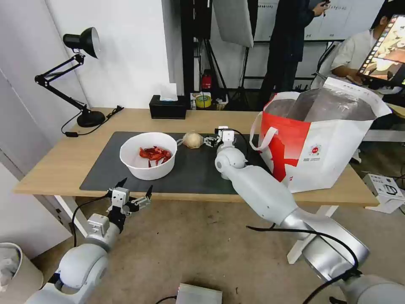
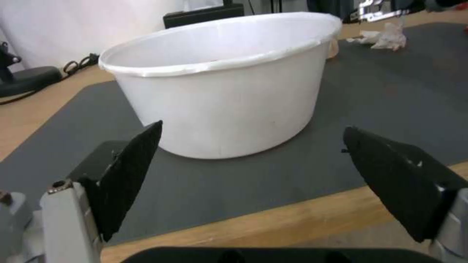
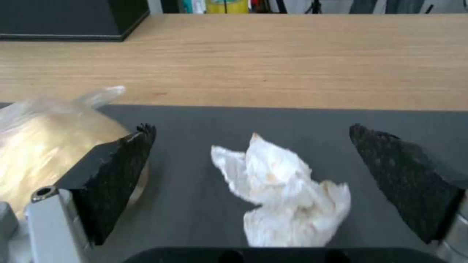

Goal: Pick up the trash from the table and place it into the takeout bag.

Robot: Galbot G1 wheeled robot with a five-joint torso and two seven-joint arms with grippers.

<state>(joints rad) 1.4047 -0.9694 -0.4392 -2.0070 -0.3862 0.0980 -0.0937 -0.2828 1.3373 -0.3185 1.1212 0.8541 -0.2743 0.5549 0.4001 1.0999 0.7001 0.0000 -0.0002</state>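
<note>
Right gripper (image 3: 251, 160) spread wide astride crumpled tissue (image 3: 283, 193) on mat (image 3: 204, 124), bagged lump (image 3: 44, 142) just beside one finger; left gripper (image 2: 248, 171) equally apart, facing bowl (image 2: 219, 91).

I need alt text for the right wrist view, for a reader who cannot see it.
The open right gripper straddles a crumpled white tissue on the dark grey mat. A small clear bag with a beige lump lies beside one finger; the light-wood table lies beyond.
</note>
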